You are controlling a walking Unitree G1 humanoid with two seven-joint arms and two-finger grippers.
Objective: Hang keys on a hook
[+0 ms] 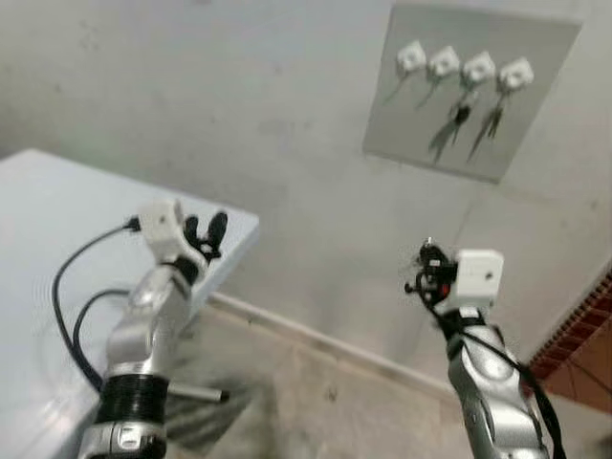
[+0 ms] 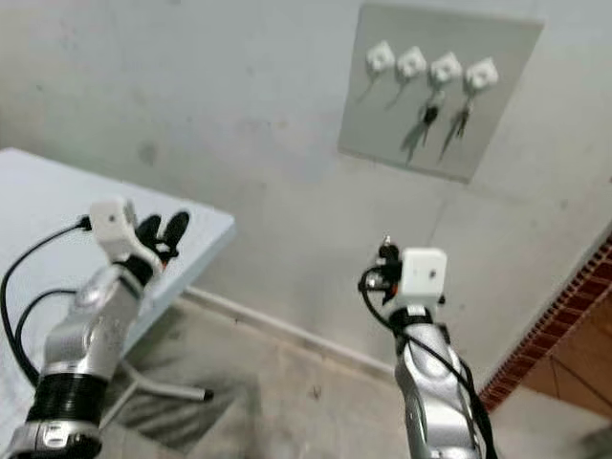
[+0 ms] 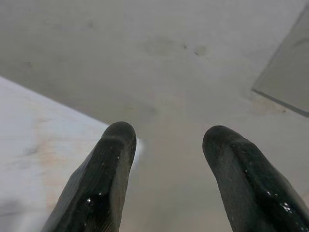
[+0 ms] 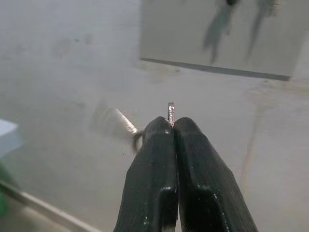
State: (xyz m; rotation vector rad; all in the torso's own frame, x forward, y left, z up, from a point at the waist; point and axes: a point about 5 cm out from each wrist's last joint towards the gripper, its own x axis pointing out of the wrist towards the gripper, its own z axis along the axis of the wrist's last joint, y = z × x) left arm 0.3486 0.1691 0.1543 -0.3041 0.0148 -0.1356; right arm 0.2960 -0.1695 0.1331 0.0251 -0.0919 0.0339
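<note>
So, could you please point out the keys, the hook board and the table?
keys (image 4: 170, 110): right wrist view, metal tip above fingertips.
hook board (image 1: 421, 120): left eye view, bare panel.
table (image 1: 57, 210): left eye view, bare top.

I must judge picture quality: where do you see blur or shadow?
Left eye view: soft overall; hooks cast long shadows on the wall board. Right wrist view: right gripper sharp, shut on keys; board behind blurred. Left wrist view: left gripper open, wall soft.

Silver arms (image 1: 143, 330), black fingers (image 3: 101, 183) — white wrist boxes (image 1: 478, 275), black cables (image 1: 72, 287)
</note>
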